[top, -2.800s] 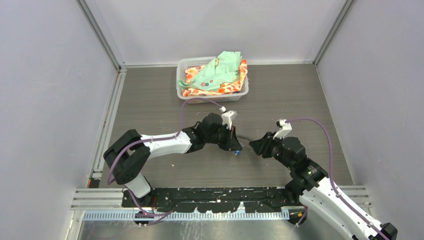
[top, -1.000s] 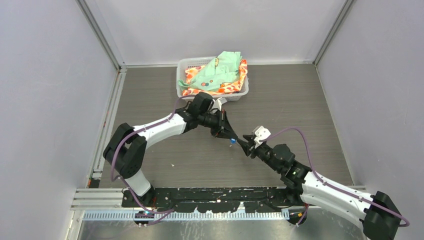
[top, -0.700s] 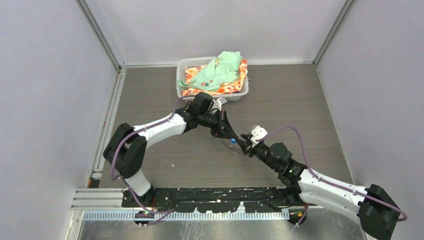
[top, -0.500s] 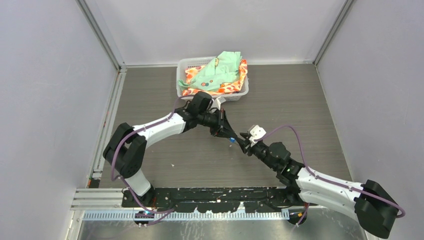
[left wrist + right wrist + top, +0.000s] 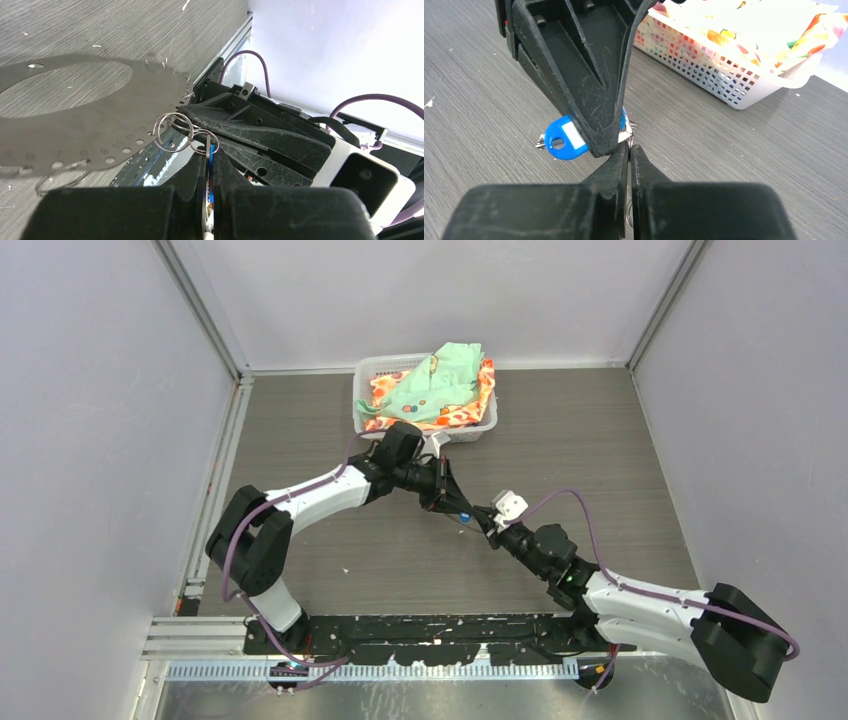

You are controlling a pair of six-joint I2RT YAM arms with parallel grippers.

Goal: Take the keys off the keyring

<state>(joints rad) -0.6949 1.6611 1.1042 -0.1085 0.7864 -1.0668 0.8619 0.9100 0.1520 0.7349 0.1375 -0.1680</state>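
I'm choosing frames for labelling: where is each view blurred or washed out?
Left wrist view: left fingers a dark blur, small rings sharp, wall very bright. Right wrist view: right fingers blurred, blue tag crisp, cloths washed out. Top view: evenly lit, sharp.

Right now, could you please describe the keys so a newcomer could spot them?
From the white basket of cloths, follow the left arm to the left gripper, tip to tip with the right gripper. It pinches the keys: silver pieces on the scene's only bright blue tag.
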